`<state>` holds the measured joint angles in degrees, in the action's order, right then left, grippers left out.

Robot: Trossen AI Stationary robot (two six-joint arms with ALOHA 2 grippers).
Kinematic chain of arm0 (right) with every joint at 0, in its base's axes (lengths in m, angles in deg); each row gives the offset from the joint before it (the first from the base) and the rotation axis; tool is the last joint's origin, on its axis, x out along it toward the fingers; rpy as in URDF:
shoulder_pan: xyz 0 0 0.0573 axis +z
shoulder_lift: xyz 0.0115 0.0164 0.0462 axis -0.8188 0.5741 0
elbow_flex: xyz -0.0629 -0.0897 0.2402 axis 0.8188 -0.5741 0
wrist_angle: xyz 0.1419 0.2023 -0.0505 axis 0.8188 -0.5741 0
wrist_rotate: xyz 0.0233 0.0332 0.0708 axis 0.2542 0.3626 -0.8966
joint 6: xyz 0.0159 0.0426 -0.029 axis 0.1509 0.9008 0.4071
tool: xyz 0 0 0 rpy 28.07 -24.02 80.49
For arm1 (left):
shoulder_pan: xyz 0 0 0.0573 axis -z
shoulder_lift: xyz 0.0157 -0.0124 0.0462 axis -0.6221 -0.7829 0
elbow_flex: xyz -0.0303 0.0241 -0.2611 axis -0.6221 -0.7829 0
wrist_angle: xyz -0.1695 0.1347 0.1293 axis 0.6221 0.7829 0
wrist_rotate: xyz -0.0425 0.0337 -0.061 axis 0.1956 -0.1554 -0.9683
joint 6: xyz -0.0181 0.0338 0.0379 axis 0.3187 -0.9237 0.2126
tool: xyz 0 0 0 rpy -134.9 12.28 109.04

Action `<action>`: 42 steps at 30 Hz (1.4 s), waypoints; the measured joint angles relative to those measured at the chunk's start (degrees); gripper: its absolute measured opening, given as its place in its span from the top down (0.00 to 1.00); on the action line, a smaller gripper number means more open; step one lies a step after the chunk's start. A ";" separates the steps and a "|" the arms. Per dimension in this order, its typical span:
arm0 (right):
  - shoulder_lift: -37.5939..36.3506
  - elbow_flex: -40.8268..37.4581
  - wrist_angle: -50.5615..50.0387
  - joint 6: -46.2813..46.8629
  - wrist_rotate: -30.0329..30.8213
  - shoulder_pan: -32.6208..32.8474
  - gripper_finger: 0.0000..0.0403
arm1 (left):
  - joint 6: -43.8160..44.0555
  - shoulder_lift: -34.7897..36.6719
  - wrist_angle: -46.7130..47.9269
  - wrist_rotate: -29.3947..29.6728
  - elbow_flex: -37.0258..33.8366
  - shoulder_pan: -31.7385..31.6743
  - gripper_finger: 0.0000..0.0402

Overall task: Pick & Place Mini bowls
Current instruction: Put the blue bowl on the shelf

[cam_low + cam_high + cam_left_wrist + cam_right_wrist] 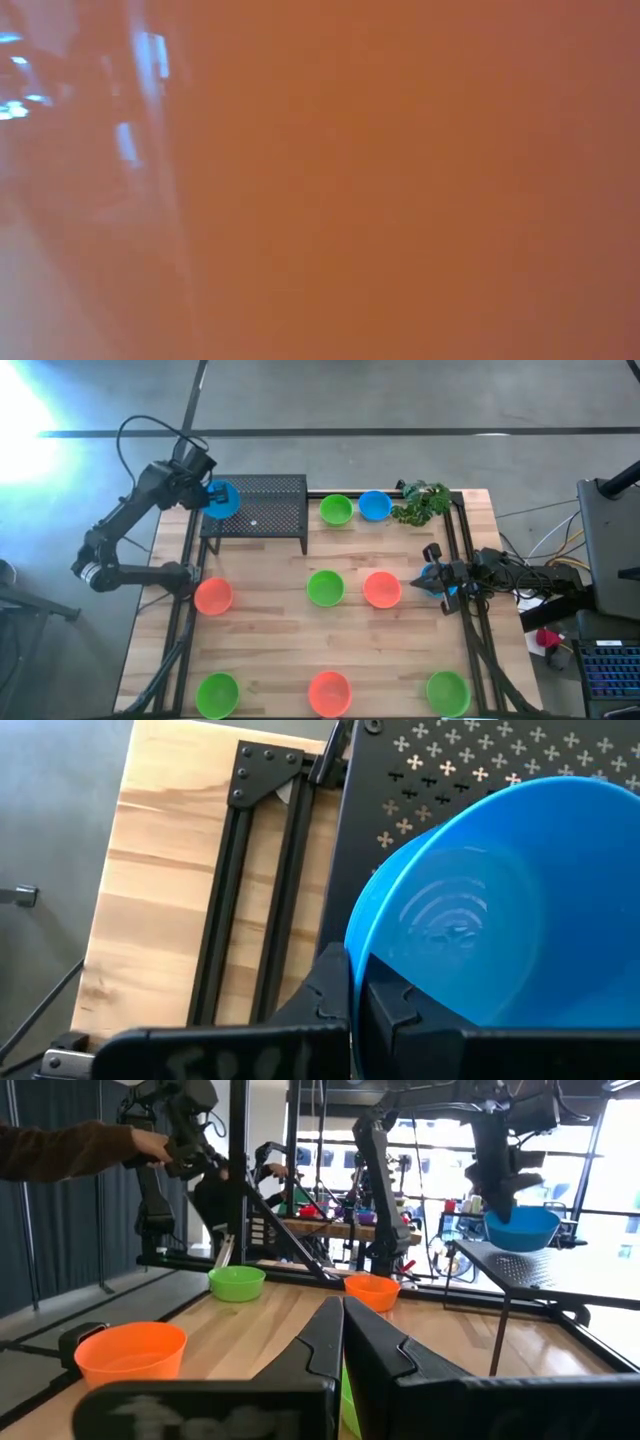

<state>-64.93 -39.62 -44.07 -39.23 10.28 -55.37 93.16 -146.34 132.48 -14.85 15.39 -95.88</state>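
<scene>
where bowls (325,588) dot wooden table (270,620), stand (262,503) sits.

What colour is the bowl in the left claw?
Blue bowl, held by the left claw over the mesh stand; clearest in the left wrist view.

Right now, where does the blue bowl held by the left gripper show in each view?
High view: held blue bowl at the mesh stand's left end, in the left gripper.
Low view: not visible; an orange blur fills it.
Left wrist view: right half, rim between the fingers.
Right wrist view: upper right, above the stand.
Shared landmark: the stand.
</scene>
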 joint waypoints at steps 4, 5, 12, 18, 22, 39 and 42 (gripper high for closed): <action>0.00 -0.02 -0.02 0.00 0.02 0.01 0.98 | 0.02 0.04 -0.92 -0.02 -1.42 0.00 1.00; 0.02 -0.02 -0.02 -0.02 0.02 0.00 0.98 | 0.02 0.04 -1.25 0.00 -1.84 0.00 1.00; 0.00 -0.02 -0.02 0.13 0.02 0.00 0.98 | 0.02 0.09 -3.26 -0.30 -2.76 0.00 1.00; 0.01 -0.02 -0.02 0.02 0.02 0.00 0.98 | 0.02 0.05 -3.36 -0.43 -2.73 0.00 1.00; 0.00 -0.01 -0.02 0.00 0.03 0.01 0.98 | 0.26 0.04 -3.34 -0.43 -2.73 0.00 1.00; 0.00 -0.02 -0.02 0.17 0.04 0.00 0.98 | 0.52 -0.11 -3.69 2.79 -2.89 0.00 0.86; 0.01 -0.02 -0.02 0.17 0.04 0.01 0.98 | 0.54 -0.11 -4.19 2.78 -2.89 0.02 0.84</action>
<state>-64.92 -39.64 -44.09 -39.06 10.32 -55.36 93.70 -146.45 128.29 -12.07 12.51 -95.85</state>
